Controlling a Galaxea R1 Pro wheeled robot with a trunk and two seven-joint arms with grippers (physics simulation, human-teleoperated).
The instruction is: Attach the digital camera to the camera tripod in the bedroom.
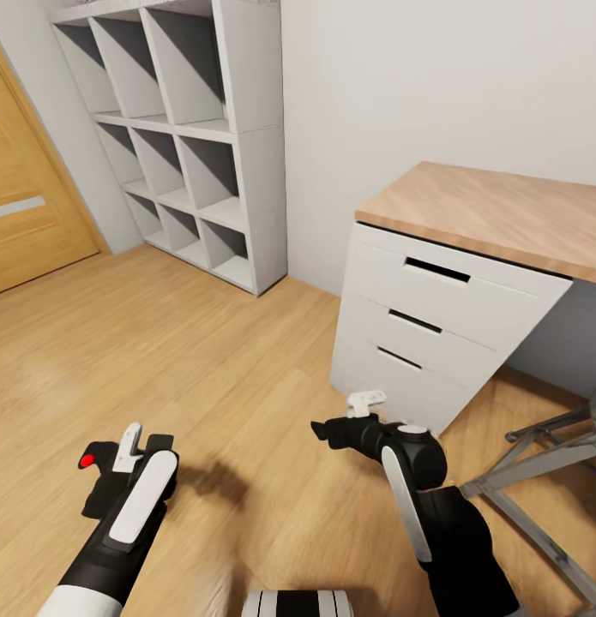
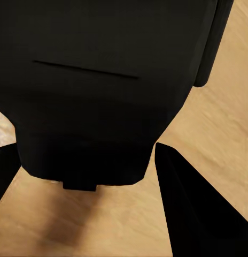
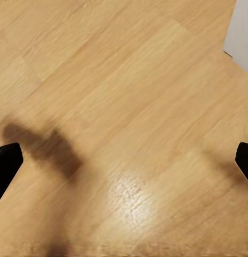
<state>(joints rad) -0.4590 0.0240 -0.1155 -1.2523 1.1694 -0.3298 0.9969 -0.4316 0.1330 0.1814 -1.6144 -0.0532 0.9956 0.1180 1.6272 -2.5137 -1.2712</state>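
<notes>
Low over the plank floor [image 1: 186,360], the left gripper [image 1: 105,480] is closed on the one digital camera [image 2: 97,91], whose red button shows beside the fingers in the head view. The right gripper [image 1: 332,431] hangs with its fingers spread wide and nothing between them. Carrying looks like the step in hand; next, I judge, comes turning toward the single camera tripod [image 1: 538,467], whose legs stand by the desk's [image 1: 495,214] lower corner, and lining the camera over its head.

No legible text or markings anywhere.
</notes>
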